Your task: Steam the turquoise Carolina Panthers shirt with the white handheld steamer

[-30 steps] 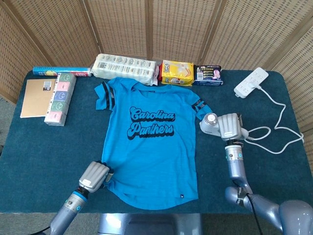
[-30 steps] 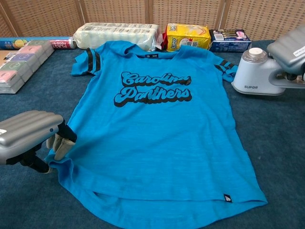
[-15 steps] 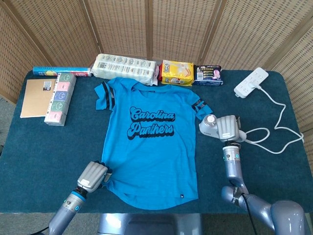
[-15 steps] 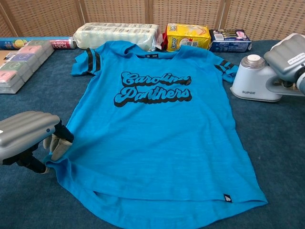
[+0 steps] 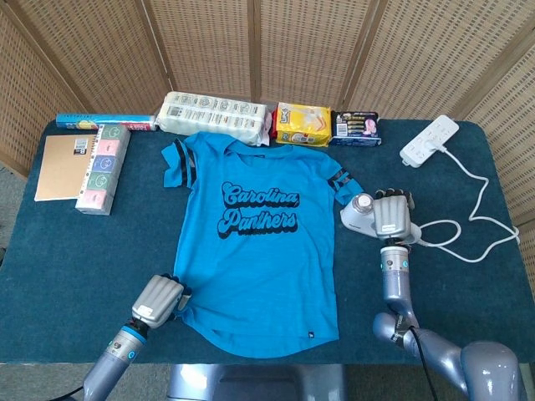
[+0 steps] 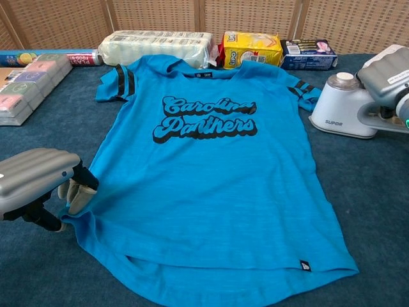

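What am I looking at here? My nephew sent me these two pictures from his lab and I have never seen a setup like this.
This is a robot with two arms, each ending in a metal hand, working at a table covered in dark blue cloth. One picture looks down from the robot's head; the other looks across from its chest.

A turquoise Carolina Panthers shirt lies flat in the middle. The left hand holds the shirt's lower corner. The right hand is letting go of the white handheld steamer, which sits on the table beside the shirt's sleeve. Its white cord runs to a power strip.

Along the far edge are a pack of tissue rolls, a yellow packet and a dark blue box. At the left lie a brown notebook and pastel boxes.
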Controlling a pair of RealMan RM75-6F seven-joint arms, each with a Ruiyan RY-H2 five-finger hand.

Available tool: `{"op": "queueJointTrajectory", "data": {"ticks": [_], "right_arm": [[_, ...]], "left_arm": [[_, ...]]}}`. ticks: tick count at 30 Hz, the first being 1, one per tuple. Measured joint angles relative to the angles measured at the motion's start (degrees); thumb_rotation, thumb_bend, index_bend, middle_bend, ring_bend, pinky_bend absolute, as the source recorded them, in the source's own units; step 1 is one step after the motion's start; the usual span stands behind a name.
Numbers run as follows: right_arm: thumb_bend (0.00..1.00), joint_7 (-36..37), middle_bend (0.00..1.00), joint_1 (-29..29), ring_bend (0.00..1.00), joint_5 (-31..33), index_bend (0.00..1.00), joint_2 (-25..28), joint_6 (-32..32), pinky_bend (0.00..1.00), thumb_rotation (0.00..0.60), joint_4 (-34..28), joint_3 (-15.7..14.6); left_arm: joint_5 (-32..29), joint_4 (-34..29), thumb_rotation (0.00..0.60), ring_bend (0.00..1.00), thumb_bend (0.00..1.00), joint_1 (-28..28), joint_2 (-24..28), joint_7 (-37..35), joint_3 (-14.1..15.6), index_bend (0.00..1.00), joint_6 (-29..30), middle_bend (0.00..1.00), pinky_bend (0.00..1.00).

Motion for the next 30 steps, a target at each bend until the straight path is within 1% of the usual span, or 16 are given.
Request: {"op": "queueJointTrajectory", "data": {"ticks": [4, 7, 9, 11, 13, 18, 30], "right_arm": [[0.34, -0.31, 0.24, 0.02, 0.24, 1.09, 0.12, -0.01, -0.17, 0.31, 0.6, -0.64, 0.63], [0.34, -0.01, 0.22, -0.09, 0.21, 1.64, 0.08, 0.13, -0.03, 0.28, 0.6, -1.27, 0.98], [0.34, 0.09, 0.18, -0.19, 0.16, 1.82, 0.03, 0.28, 0.08, 0.22, 0.6, -1.76, 1.05], [0.34, 0.2, 0.14, -0.29, 0.12, 1.89, 0.0, 0.46, 0.21, 0.17, 0.6, -2.25, 1.04], [0.34, 0.52, 0.11, -0.4, 0.09, 1.94, 0.0, 0.67, 0.36, 0.12, 0.6, -2.84, 1.02], [0.35, 1.89, 0.08, -0.72, 0.06, 1.94, 0.0, 0.79, 0.89, 0.08, 0.6, -3.34, 0.98], [0.36, 4.98, 0.04, -1.32, 0.03, 1.96, 0.0, -0.37, 2.96, 0.05, 0.6, -2.29, 1.55]], "left_arm": [[-0.07, 0.07, 0.6, 0.56, 0.33, -0.04, 0.06, 0.09, -0.06, 0.76, -0.05, 0.69, 0.5], [-0.05, 0.09, 0.6, 0.56, 0.33, -0.1, 0.0, 0.1, -0.09, 0.76, -0.12, 0.69, 0.49], [-0.02, 0.08, 0.6, 0.56, 0.33, -0.13, -0.08, 0.09, -0.1, 0.76, -0.15, 0.69, 0.49], [0.0, 0.11, 0.6, 0.56, 0.33, -0.14, -0.16, 0.09, -0.11, 0.76, -0.16, 0.69, 0.49], [0.01, 0.13, 0.6, 0.56, 0.33, -0.14, -0.22, 0.11, -0.1, 0.76, -0.15, 0.69, 0.49], [0.09, 0.05, 0.6, 0.56, 0.33, -0.08, -0.16, 0.09, -0.08, 0.76, -0.01, 0.69, 0.49], [0.16, 0.11, 0.6, 0.56, 0.33, -0.18, -0.24, 0.04, -0.13, 0.76, -0.09, 0.69, 0.49]]}}
